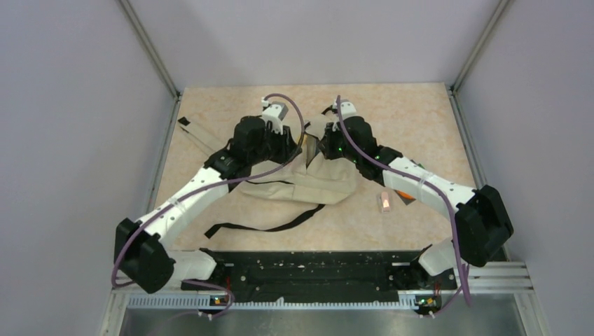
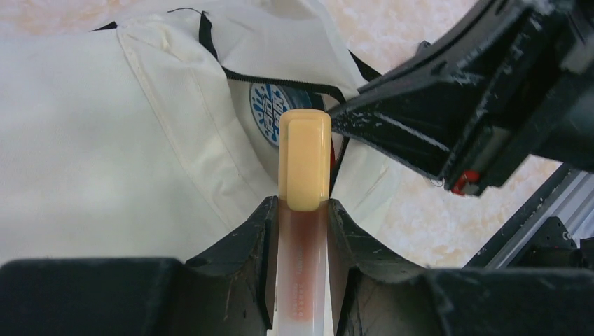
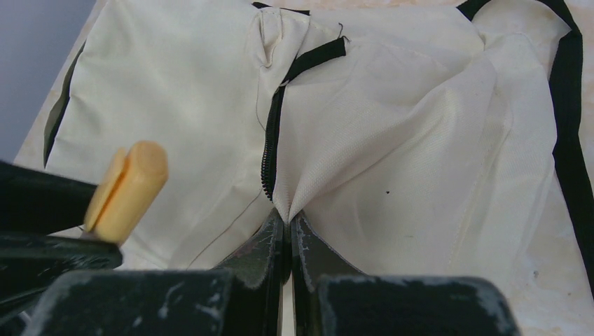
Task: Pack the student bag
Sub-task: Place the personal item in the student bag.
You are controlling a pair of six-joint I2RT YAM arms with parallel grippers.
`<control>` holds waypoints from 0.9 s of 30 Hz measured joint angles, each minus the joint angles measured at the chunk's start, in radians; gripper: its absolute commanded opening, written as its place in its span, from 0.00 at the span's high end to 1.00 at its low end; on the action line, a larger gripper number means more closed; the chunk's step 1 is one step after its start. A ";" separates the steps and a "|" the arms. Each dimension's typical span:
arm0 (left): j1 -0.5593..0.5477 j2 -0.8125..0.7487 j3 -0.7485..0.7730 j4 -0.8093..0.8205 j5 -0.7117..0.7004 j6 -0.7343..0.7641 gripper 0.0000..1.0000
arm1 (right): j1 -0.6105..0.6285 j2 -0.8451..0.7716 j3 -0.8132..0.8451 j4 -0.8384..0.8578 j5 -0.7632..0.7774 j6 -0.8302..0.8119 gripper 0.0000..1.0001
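While holding the bag (image 1: 301,183) open on the surface (image 1: 420,126), readies a tube (image 2: 305,161) for packing.
Pinches soft, floppy cloth by the zipper (image 3: 270,140) in clenched right jaws; grasps the cream-capped tube in left jaws, aimed at the mouth. Likely light; best taken at the zipper hem.

The table (image 1: 420,119) has a pale beige, marbled top, with grey walls (image 1: 70,105) on its left, right and far sides, and a black plate (image 1: 308,269) and a metal rail (image 1: 518,273) along its near edge. Right of centre, a small pinkish item (image 1: 384,202) lies on the top, with an orange thing (image 1: 403,197), mostly hidden, just to its right. A clear tube (image 2: 303,210) of reddish-brown stuff has a cream cap.
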State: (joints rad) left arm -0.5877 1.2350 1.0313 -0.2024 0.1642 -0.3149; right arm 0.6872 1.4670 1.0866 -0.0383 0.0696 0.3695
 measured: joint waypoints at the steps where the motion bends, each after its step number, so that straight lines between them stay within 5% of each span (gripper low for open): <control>1: 0.012 0.037 0.032 -0.009 0.018 -0.001 0.83 | 0.000 0.000 0.000 0.000 0.000 0.000 1.00; 16: 0.077 0.299 0.162 -0.114 0.204 -0.035 0.85 | 0.000 -0.008 0.000 -0.003 -0.011 0.004 1.00; 27: 0.102 0.424 0.166 0.170 0.213 -0.206 0.87 | -0.001 -0.008 -0.016 0.016 -0.036 0.029 1.00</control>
State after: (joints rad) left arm -0.4854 1.6592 1.1976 -0.0326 0.3775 -0.5213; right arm 0.6865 1.4593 1.0710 -0.0219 0.0338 0.3981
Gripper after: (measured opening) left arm 0.323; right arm 0.013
